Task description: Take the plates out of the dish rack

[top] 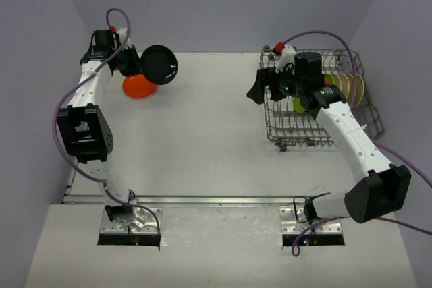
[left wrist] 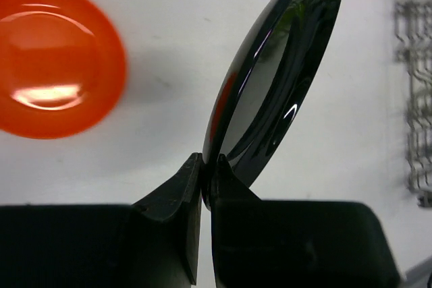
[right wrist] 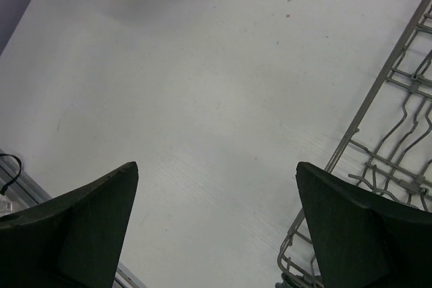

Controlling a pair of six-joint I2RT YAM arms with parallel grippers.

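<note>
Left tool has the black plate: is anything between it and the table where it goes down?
Yes, the orange plate. The left tool grips the black plate by its rim, on edge. The orange plate lies on the table, partly covered by it in the top view.

Lab: white table point(top: 209, 146), bolted arms point(top: 88, 126)

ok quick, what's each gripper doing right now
left gripper: shut on the black plate rim
right gripper: open, holding nothing
</note>
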